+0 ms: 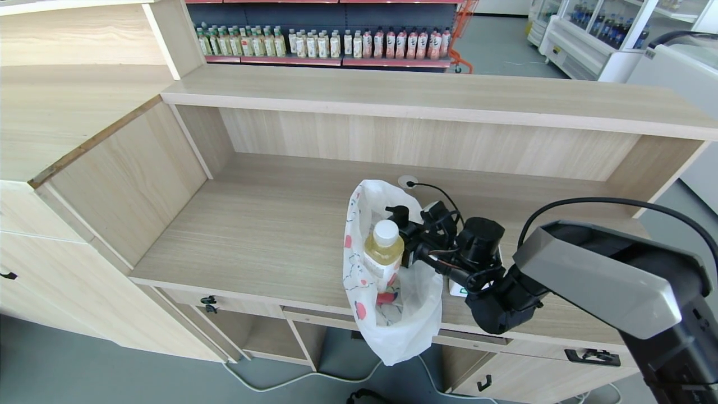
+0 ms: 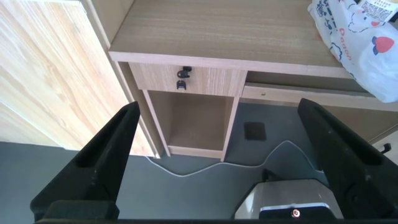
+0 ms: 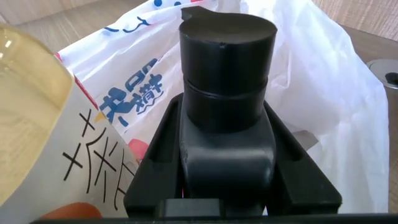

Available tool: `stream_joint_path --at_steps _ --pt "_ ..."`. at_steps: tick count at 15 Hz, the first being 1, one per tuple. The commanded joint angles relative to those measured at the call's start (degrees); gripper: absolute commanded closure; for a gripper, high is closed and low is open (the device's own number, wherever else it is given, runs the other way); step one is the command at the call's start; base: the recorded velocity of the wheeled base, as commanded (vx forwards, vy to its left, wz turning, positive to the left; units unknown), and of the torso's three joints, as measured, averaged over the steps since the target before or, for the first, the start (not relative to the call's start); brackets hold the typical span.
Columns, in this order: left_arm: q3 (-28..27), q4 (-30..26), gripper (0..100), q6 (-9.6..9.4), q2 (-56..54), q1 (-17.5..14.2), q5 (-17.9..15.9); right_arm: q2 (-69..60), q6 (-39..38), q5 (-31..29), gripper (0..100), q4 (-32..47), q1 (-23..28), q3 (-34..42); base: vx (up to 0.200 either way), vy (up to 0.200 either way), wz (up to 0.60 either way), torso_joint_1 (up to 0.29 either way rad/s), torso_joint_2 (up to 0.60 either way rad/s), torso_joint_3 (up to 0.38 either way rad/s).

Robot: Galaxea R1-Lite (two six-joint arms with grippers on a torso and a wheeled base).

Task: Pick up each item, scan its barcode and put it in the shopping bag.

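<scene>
A bottle point(image 1: 383, 252) of pale yellow drink with a white cap stands upright in the mouth of the white printed shopping bag point(image 1: 392, 320). The bag hangs over the counter's front edge. My right gripper point(image 1: 399, 242) is at the bag's mouth, partly open beside the bottle on its right side. In the right wrist view the bottle point(image 3: 34, 118) is close beside a black finger point(image 3: 227, 93), with the bag point(image 3: 323, 93) behind. My left gripper point(image 2: 217, 118) hangs low in front of the counter, open and holding nothing. A corner of the bag point(image 2: 367, 43) shows beyond it.
A white device point(image 1: 457, 289) lies on the wooden counter point(image 1: 258, 230) under my right wrist, with a black cable running to a hole point(image 1: 408, 181). A raised shelf point(image 1: 426, 95) closes the back. Drawers and an open cubby point(image 2: 193, 118) sit below the counter.
</scene>
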State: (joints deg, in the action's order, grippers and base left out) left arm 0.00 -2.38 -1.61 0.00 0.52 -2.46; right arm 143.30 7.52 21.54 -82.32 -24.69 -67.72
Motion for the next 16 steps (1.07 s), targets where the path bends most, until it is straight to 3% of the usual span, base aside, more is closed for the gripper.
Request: stream_joint_path --at_steps 1,2,12,16 --pt "0.0 0.0 0 -0.06 0.09 0.0 0.0 0.31 0.04 -0.01 100 0.32 -0.01 0.22 0.0 0.0 0.0 0.0 0.0 0.0" --pt "0.0 0.0 0 -0.06 0.09 0.0 0.0 0.31 0.04 -0.01 0 0.23 -0.01 0.39 0.0 0.0 0.0 0.0 0.0 0.0" --pt "0.0 0.0 0 -0.06 0.09 0.0 0.0 -8.39 -3.04 0.34 0 0.58 1.31 2.77 0.0 0.0 0.0 0.0 0.0 0.0" --pt "0.0 0.0 0 0.03 0.09 0.0 0.0 -16.47 -2.95 0.34 0 0.94 1.92 8.48 0.0 0.0 0.0 0.0 0.0 0.0"
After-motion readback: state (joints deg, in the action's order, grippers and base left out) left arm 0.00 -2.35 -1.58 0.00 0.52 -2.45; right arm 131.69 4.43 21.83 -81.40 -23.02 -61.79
